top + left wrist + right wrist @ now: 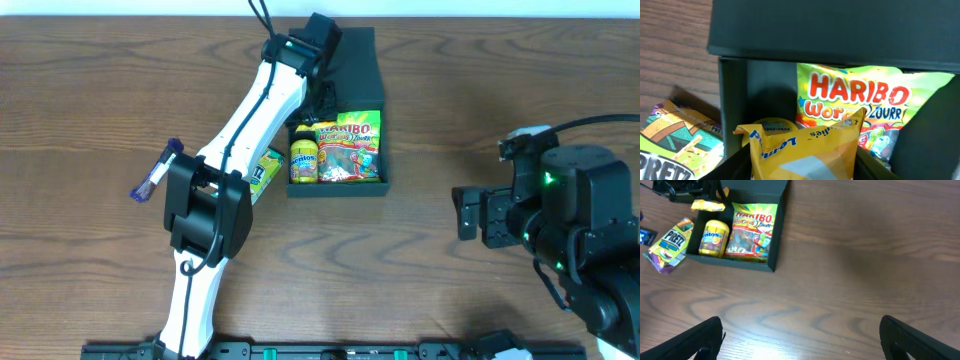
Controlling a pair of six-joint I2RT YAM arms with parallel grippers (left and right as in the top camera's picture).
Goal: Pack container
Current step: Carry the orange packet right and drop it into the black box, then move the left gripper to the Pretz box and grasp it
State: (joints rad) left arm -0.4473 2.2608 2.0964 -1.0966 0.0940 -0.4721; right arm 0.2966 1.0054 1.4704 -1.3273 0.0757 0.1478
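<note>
The dark container [385, 186] stands open at the table's middle back, its flap lid [355, 70] raised behind it. Inside lie a Haribo bag [350, 148] and a yellow bottle [304, 158]. My left gripper [805, 167] is shut on a yellow snack packet [807, 147] and holds it over the container's back left part [734, 100], above the bottle [771, 125] and beside the Haribo bag [855, 97]. The packet also shows in the right wrist view [707, 205]. My right gripper [470, 215] is open and empty over bare table to the right [800, 340].
A pretzel packet [265, 170] lies on the table against the container's left side, also in the left wrist view [675, 145] and the right wrist view [670, 242]. A purple-blue packet [155, 175] lies further left. My left arm [250, 120] crosses above them.
</note>
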